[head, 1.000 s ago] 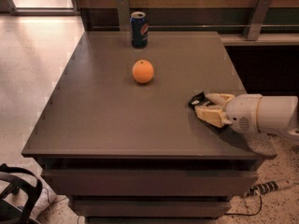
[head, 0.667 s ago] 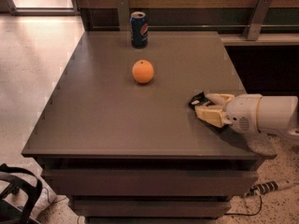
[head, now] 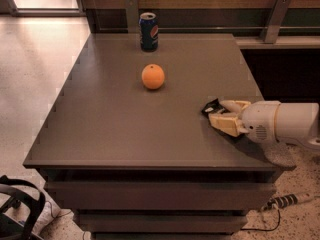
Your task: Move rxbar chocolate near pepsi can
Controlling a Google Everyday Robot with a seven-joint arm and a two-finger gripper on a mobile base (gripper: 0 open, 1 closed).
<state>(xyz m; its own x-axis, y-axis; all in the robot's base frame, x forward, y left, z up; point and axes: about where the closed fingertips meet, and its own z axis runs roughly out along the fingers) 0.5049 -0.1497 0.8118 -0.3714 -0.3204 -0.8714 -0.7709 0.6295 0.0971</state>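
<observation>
The rxbar chocolate (head: 210,107) lies flat on the table near its right edge; only its black left end shows, the rest is hidden under my gripper. My gripper (head: 223,115) reaches in from the right, low on the tabletop and over the bar. The pepsi can (head: 148,31) stands upright at the far edge of the table, well away from the bar and to its left.
A round orange (head: 153,76) sits on the grey table (head: 110,124) between the can and the bar. Two metal brackets (head: 276,18) rise behind the table's far edge. The table's right edge is close to my gripper. A dark strap (head: 20,209) lies on the floor at lower left.
</observation>
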